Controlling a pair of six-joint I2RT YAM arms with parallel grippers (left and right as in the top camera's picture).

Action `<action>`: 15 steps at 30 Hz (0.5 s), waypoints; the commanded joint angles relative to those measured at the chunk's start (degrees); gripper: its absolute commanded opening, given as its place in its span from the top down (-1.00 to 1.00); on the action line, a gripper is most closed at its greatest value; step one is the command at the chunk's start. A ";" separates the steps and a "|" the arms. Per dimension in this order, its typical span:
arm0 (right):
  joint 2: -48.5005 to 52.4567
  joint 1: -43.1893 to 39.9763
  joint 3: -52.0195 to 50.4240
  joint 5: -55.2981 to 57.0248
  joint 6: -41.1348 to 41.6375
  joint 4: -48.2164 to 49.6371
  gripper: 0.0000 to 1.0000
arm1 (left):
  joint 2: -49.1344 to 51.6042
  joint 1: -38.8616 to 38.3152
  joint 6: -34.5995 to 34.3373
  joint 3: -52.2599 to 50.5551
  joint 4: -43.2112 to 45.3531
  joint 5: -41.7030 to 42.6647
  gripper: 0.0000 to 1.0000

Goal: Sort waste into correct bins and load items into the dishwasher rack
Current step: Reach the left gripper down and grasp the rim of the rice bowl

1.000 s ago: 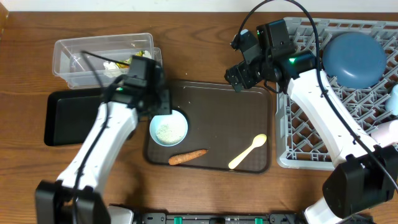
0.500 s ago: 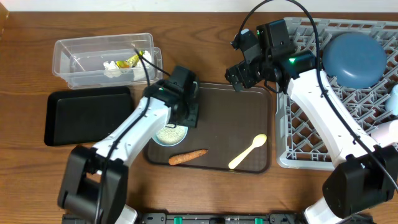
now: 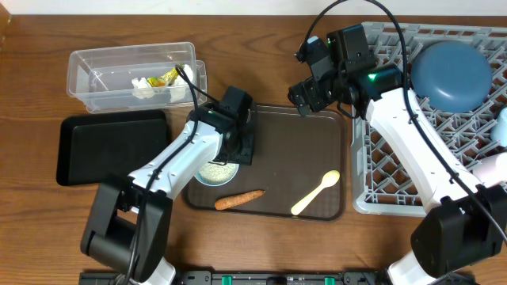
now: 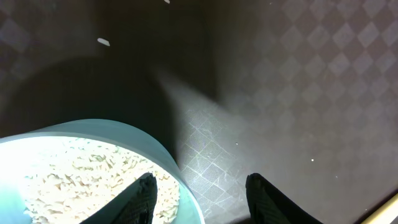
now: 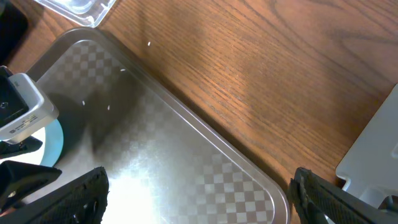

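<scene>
Left gripper straddles the light-blue bowl rim (jaws apart)

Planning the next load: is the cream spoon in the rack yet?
No, the cream spoon lies on the brown serving tray, outside the rack.

tub behind black tray | bowl, carrot, spoon on serving tray | rack right

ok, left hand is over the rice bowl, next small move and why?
Probably close the left hand on the rim of the light-blue bowl: its fingers straddle that rim, one over the rice, one outside above the brown tray, and they stand well apart.
</scene>
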 commanded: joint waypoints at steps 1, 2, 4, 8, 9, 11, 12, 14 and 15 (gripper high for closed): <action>-0.44 0.07 -0.09 0.17 1.03 0.09 -0.85 | 2.27 -0.07 -0.55 -0.94 -0.22 -0.52 0.02; -0.44 0.07 -0.09 0.17 1.05 0.09 -0.85 | 2.58 -0.07 -0.55 -0.94 -0.20 -0.52 0.02; -0.44 0.07 -0.09 0.17 1.03 0.09 -0.85 | 3.17 -0.07 -0.55 -0.94 -0.11 -0.52 0.07; -0.44 0.07 -0.09 0.17 1.05 0.07 -0.86 | 3.26 -0.07 -0.55 -0.94 0.70 -0.55 0.30; -0.44 0.07 -0.09 0.17 1.03 0.09 -0.86 | 3.26 -0.07 -0.55 -0.94 0.96 -0.55 0.37; -0.44 0.07 -0.09 0.17 1.05 0.07 -0.86 | 3.26 -0.07 -0.52 -0.98 1.40 -0.55 0.41; -0.44 0.07 -0.09 0.17 1.05 0.04 -0.86 | 3.26 -0.07 -0.52 -1.01 1.55 -0.57 0.42; -0.44 0.07 -0.09 0.17 1.03 0.04 -0.86 | 3.32 -0.07 -0.52 -1.01 1.70 -0.57 0.44; -0.44 0.07 -0.09 0.17 1.03 0.04 -0.86 | 3.37 -0.07 -0.52 -1.01 1.70 -0.59 0.47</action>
